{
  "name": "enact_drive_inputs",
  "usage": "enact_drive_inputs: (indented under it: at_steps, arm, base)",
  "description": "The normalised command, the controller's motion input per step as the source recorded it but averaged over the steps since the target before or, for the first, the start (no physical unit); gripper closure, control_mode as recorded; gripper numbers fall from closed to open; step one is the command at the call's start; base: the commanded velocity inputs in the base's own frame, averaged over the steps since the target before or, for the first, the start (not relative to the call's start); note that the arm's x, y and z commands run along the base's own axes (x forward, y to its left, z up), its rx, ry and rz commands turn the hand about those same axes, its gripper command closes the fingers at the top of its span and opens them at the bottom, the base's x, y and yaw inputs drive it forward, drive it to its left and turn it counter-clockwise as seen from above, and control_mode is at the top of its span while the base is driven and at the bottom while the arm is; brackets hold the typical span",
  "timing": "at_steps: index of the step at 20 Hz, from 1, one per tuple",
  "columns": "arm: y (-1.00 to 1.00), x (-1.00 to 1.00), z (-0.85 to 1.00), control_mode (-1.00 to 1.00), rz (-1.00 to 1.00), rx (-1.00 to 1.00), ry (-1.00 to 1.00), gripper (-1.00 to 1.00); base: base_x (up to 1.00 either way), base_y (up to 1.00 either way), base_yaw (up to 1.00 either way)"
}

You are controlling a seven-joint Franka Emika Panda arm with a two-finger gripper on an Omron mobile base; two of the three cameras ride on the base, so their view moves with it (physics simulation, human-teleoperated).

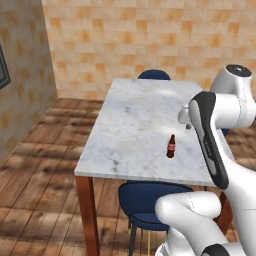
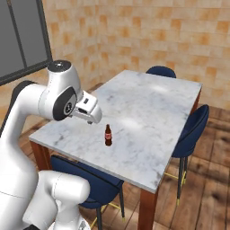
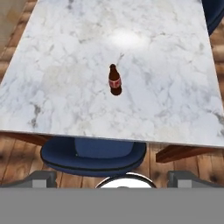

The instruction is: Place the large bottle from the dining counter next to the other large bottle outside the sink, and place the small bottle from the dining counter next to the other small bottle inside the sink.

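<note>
End effector sat high above the near edge of the table, looking down, jaws spread wide, nothing between them. Finger tips were just visible at 6 o'clock in the hand view, well apart from everything on the table.

Blue chair was tucked under the near table edge, directly below the end effector; same chair in the left base view, partly behind the arm.

Small bottle stood upright on the table, dark brown, red label, roughly mid-width, toward the near half of the top. In the hand view it was at 12 o'clock from the end effector, well clear. Left base view put it near the front edge, at 9 o'clock from the forearm; right base view put it at about 5 o'clock from the wrist, not touching.

Second blue chair sat at the right long side of the table. Third chair was at the far end. Tan brick wall behind.
</note>
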Motion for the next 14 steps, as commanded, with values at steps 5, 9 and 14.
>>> enact_drive_inputs:
  at_steps: [5, 9, 14]
  arm:
    - [0.0, 0.18, -0.28, -1.0, 0.05, -0.02, 0.03, -1.0]
    - [-0.02, 0.07, -0.23, -1.0, 0.05, -0.02, 0.03, -1.0]
    - [-0.02, 0.05, -0.15, -1.0, 0.04, -0.02, 0.02, -1.0]
  base:
    - [0.0, 0.0, 0.0]
    - [0.0, 0.0, 0.0]
    - [0.0, 0.0, 0.0]
